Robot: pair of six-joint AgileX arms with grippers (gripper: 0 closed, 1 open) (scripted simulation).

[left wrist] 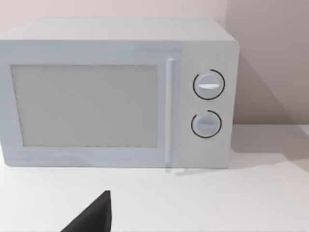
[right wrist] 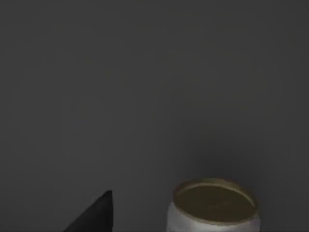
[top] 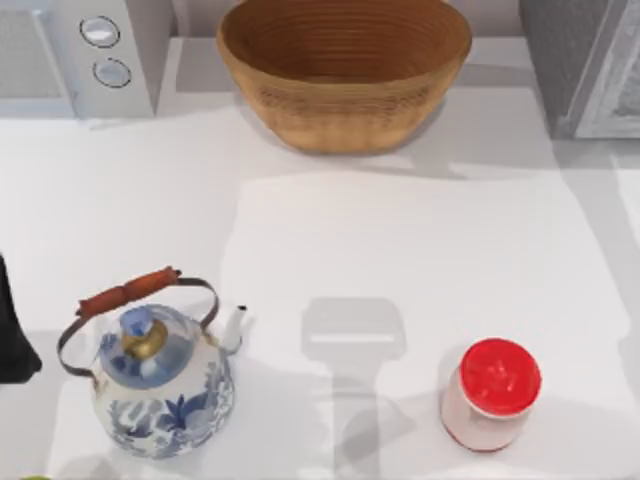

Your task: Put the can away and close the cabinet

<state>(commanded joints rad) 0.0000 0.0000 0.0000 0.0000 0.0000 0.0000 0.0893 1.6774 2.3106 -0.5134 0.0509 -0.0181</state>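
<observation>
The silver can with a gold lid (right wrist: 212,208) stood inside the dark cabinet; closing remained. Either pincer's state: cannot tell.

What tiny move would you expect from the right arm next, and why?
Probably drawing the right tool back from the can. The can stands upright in a dim grey space just ahead of the tool, which suggests it is already put away. The cabinet at the table's far right would then be left to shut.

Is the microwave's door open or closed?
Closed. The white microwave with two round dials has its door flat against the front in the left wrist view, handle straight up and down, no gap.
</observation>
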